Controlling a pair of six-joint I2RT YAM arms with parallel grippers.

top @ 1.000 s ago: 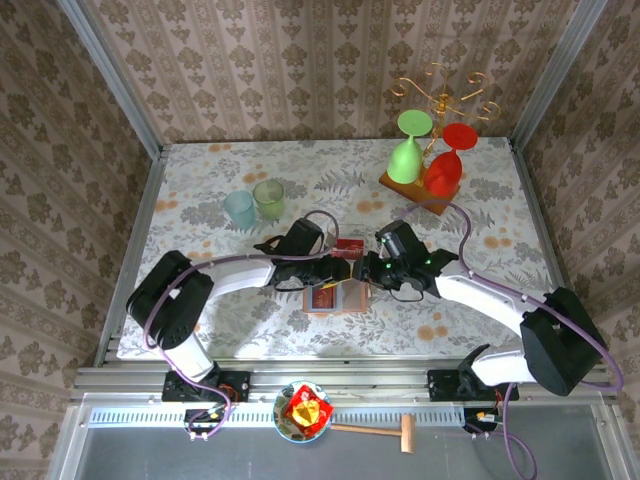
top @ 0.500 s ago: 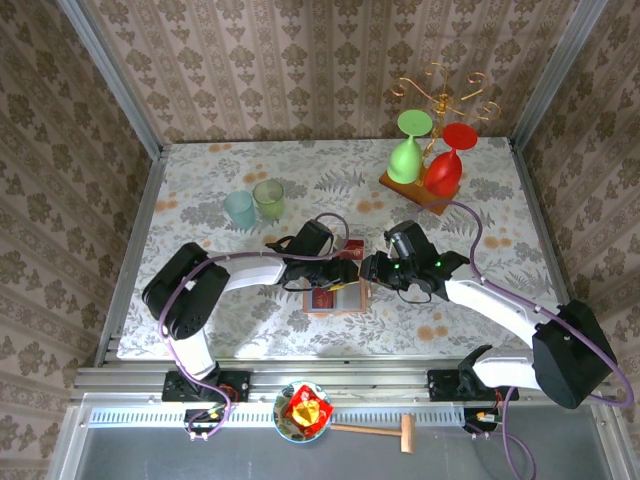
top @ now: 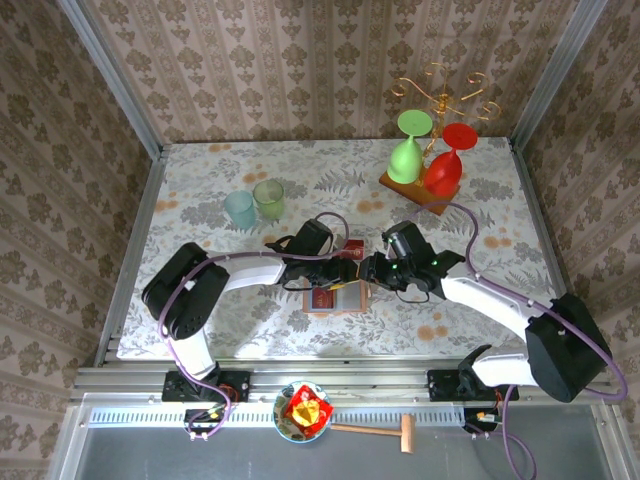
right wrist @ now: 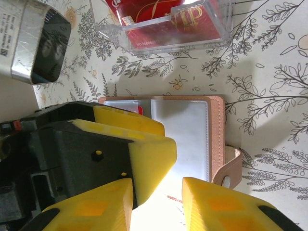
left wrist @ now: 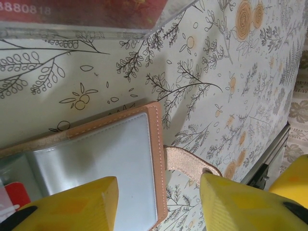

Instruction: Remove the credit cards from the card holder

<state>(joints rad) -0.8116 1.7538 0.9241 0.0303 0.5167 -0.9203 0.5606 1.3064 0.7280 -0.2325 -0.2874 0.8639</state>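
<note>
Left hand (top: 346, 271) advanced; clear box (right wrist: 163, 26) beside card holder (left wrist: 122, 156).

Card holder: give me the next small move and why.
Probably lower the open left claw onto the card holder to pin it: it lies open on the table, the edge of a red card shows inside, and the open right claw hangs over it, free to pull.

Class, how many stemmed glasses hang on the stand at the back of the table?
2. The green glass hangs on the left side of the wooden stand, the red glass beside it on the right. None appears hidden.
</note>
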